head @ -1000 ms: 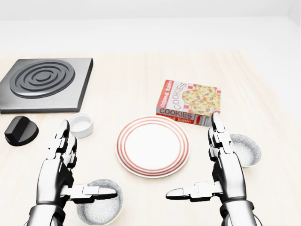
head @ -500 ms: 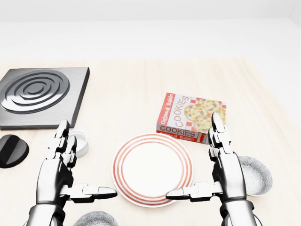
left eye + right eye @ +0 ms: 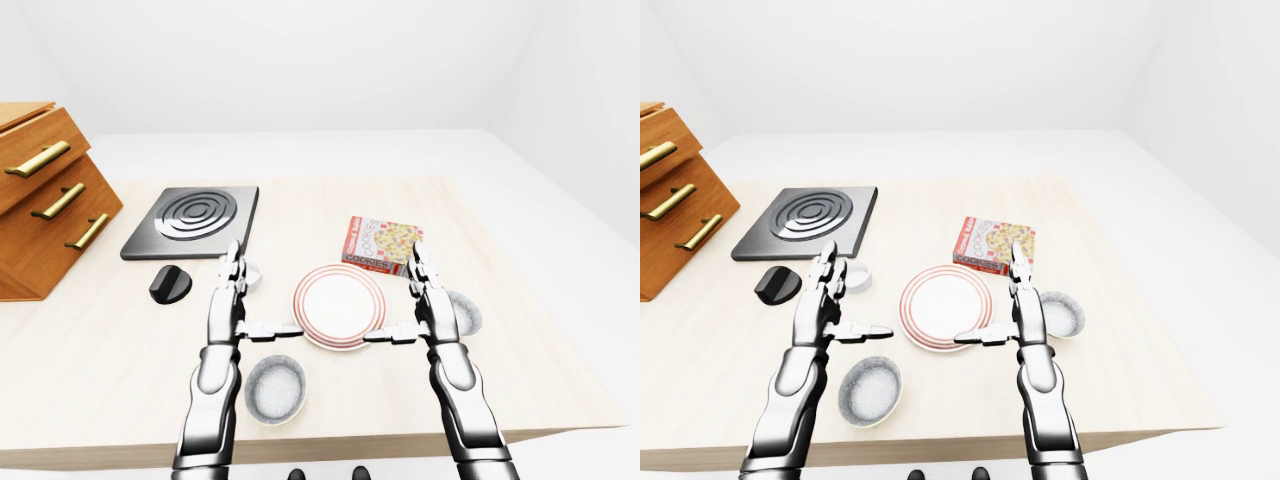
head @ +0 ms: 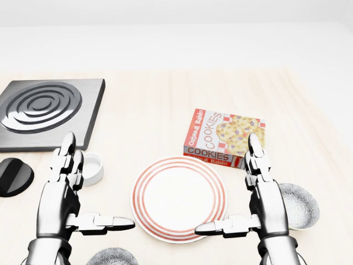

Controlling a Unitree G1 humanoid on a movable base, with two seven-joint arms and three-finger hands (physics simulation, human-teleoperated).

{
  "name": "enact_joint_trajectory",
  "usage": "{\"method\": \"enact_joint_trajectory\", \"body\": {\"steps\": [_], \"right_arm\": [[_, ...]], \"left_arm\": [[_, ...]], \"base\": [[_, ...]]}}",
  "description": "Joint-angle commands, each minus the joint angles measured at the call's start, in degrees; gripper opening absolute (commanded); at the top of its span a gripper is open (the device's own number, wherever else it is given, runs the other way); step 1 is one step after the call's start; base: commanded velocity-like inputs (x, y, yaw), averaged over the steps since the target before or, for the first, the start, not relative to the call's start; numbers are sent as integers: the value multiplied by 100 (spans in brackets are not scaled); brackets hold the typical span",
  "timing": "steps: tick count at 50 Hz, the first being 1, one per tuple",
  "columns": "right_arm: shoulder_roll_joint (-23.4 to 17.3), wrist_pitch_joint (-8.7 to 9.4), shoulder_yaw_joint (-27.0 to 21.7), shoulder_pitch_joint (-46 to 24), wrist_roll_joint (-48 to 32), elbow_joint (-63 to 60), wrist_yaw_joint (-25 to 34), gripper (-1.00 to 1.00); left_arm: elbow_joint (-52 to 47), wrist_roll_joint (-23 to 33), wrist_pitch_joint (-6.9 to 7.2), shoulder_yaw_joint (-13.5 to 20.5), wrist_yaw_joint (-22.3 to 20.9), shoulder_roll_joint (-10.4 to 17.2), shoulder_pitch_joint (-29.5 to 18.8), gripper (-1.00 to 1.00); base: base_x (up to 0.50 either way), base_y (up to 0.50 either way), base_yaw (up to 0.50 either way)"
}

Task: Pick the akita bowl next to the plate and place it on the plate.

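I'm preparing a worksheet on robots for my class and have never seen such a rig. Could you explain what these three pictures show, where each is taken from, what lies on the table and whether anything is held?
All three come from cameras on a simulated humanoid's head, looking over its arms. The left hand and right hand hover open, holding nothing. On the wooden table lie a striped plate, a cookies box, a speckled bowl right of the plate, another by the left arm, a small white cup, a stove burner and a black knob. Drawers stand on the left.

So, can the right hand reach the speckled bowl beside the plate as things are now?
Probably yes. The right hand hangs open, just left of the speckled bowl in the head view, with nothing lying between them. The cookie box sits further up, clear of that path.
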Motion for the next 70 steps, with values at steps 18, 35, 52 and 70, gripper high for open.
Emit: {"method": "enact_joint_trajectory", "body": {"steps": [18, 35, 52, 70], "right_arm": [[11, 0, 34, -7, -87, 146, -58, 100], [0, 0, 26, 20, -140, 123, -54, 100], [9, 0, 42, 0, -160, 174, -78, 100], [-13, 0, -1, 77, -190, -65, -83, 100]], "left_arm": [[-2084, -137, 746, 1557, 24, 805, -710, 100], [-1362, -975, 746, 2334, 432, 1466, -957, 100], [-1267, -922, 746, 2231, 425, 1377, -893, 100], [-1382, -897, 746, 2212, 409, 1321, -830, 100]], "base": [[0, 0, 0], [0, 0, 0], [0, 0, 0], [0, 0, 0]]}}
